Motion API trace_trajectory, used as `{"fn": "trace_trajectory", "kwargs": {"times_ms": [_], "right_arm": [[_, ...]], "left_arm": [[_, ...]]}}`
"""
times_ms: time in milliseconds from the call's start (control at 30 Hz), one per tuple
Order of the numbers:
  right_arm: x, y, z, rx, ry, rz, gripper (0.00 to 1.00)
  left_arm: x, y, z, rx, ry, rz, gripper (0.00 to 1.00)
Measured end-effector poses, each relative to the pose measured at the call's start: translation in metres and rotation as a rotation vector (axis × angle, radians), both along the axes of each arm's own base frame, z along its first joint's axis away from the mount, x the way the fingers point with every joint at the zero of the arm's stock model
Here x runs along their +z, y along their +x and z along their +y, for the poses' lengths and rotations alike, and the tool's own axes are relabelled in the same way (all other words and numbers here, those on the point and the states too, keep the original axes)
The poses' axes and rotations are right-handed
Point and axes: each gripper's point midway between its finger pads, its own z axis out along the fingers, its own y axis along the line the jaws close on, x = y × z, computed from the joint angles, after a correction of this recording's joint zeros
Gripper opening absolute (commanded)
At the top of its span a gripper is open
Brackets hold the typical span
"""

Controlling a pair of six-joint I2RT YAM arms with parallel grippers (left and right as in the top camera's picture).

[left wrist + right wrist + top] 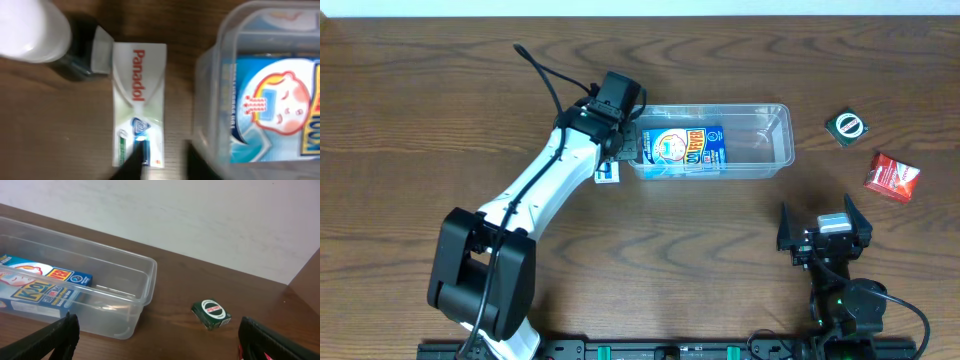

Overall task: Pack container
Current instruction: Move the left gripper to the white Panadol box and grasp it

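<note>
Worktop (440,110): a dark brown wood-grain surface carried everything in the scene.

Container (760,140): the clear tub stood upright and open-topped at the upper middle of the worktop, with its long side running left to right.

Container contents: a blue box (685,147) with a cartoon face and yellow lettering lay flat on the floor of the tub, in its left half.

Left arm (535,190): it reached diagonally from the near left of the worktop to the left end of the container.

Left end effector (167,167): it was part-way open over the worktop just outside the container's left end wall. In the left wrist view its two dark fingertips (134,162) stood apart with part of a white carton and bare wood between them. One tip overlapped the lower edge of the white carton and the other sat close to the tub wall. It had hold of nothing.

Panadol box (138,102): the white and green carton with red lettering lay flat on the worktop, outside the container and just beside its left end. A strip of wood showed between the two.

Right end effector (825,235): it was spread wide and empty above the near right of the worktop, facing the container's right end and well apart from it.

Green packet (847,125): this small square item lay on the worktop to the right of the container, near it but not touching.

Red packet (891,177): it lay on the worktop a little nearer and further right than the green packet, apart from it.
</note>
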Motion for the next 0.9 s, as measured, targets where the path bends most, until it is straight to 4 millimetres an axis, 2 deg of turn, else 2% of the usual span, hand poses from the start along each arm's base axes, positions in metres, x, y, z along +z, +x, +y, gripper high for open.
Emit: {"fn": "trace_trajectory", "kwargs": {"times_ms": [33,67,267,500,800,900], "right_arm": [[0.0,0.0,0.0,0.0,0.0,0.0,0.99],[0.0,0.0,0.0,0.0,0.0,0.0,0.99],[0.0,0.0,0.0,0.0,0.0,0.0,0.99],[0.0,0.0,0.0,0.0,0.0,0.0,0.99],[0.0,0.0,0.0,0.0,0.0,0.0,0.99],[0.0,0.0,0.0,0.0,0.0,0.0,0.99]], "left_arm": [[0.0,0.001,0.002,-0.008,0.009,-0.002,0.67],[0.0,0.001,0.004,-0.013,0.015,-0.003,0.69],[0.0,0.002,0.006,-0.047,0.035,-0.006,0.73],[0.0,0.002,0.008,-0.057,0.041,-0.005,0.73],[-0.009,0.003,0.025,-0.016,0.046,0.011,0.72],[-0.016,0.0,0.028,-0.006,0.046,0.021,0.64]]}}
